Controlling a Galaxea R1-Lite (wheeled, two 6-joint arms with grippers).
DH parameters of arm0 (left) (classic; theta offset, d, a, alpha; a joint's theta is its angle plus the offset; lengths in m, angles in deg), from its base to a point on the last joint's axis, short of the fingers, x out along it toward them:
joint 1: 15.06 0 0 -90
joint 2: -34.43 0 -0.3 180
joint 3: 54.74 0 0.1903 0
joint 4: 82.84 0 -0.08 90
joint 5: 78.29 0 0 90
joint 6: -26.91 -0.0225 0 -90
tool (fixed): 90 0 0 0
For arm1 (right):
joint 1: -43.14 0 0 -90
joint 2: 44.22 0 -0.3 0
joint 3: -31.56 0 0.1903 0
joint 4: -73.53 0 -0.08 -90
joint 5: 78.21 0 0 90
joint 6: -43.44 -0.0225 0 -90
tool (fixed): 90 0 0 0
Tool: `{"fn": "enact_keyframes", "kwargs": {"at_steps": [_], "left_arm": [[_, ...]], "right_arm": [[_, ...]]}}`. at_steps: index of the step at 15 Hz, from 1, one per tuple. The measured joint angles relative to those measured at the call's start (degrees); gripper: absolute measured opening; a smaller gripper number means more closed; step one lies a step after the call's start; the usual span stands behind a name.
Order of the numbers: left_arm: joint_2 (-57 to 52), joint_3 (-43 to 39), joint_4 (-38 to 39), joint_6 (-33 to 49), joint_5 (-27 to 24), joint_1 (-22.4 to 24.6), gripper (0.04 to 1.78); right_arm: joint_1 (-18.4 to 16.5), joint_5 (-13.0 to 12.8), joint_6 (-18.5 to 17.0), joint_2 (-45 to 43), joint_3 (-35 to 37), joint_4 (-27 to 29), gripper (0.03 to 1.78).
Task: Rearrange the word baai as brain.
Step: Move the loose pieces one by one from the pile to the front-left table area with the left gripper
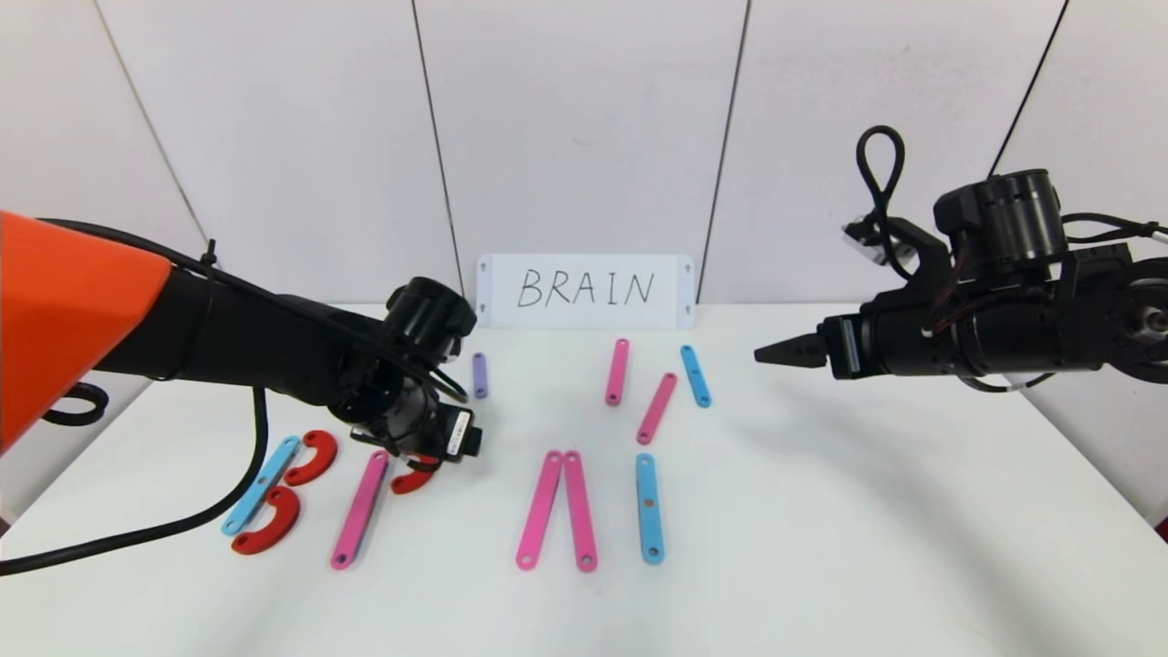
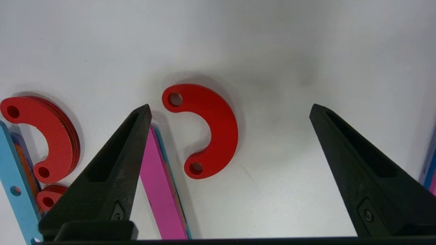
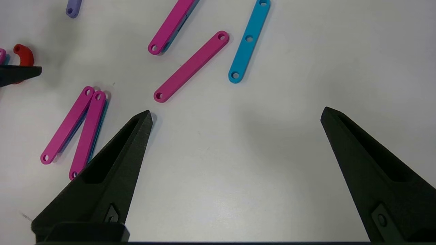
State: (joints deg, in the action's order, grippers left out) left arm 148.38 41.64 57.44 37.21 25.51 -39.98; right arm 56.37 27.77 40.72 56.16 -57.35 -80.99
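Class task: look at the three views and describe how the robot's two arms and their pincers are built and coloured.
Both arms are black; the left arm has an orange shell near its shoulder and black cables tied along it. The right arm has a ribbed cylindrical joint and a looped black cable. The left pincer and right pincer each have two matte black, wedge-shaped fingers tapering to points.

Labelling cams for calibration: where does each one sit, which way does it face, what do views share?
Head: on the head, facing forward and down at the white table; left gripper low, right gripper raised.
Left wrist: on the left arm, facing down past open black fingers at a red flat C-shaped plastic curve.
Right wrist: on the right arm, facing down past open black fingers at a light-blue flat strip with holes.
Shared: that curve and strip also appear in head view.
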Motion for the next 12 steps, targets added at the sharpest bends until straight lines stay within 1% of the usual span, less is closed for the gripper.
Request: {"fn": "enact_keyframes", "kwargs": {"at_steps": [2, 8, 12], "left_arm": [[0.91, 3.43, 0.02, 0.46, 0.15, 0.17, 1.74], [8.98, 17.53, 0.13, 4.02, 0.66, 2.02, 1.74], [14.88, 24.20, 0.02, 7.25, 1.05, 3.18, 1.74]], "right_arm": [[0.00, -0.02, 0.00, 0.00, 0.00, 0.00, 1.74], [-0.17, -0.02, 0.02, 0.01, -0.04, -0.05, 1.74], [-0.26, 0.00, 0.02, 0.06, -0.04, -0.05, 1.74]]}}
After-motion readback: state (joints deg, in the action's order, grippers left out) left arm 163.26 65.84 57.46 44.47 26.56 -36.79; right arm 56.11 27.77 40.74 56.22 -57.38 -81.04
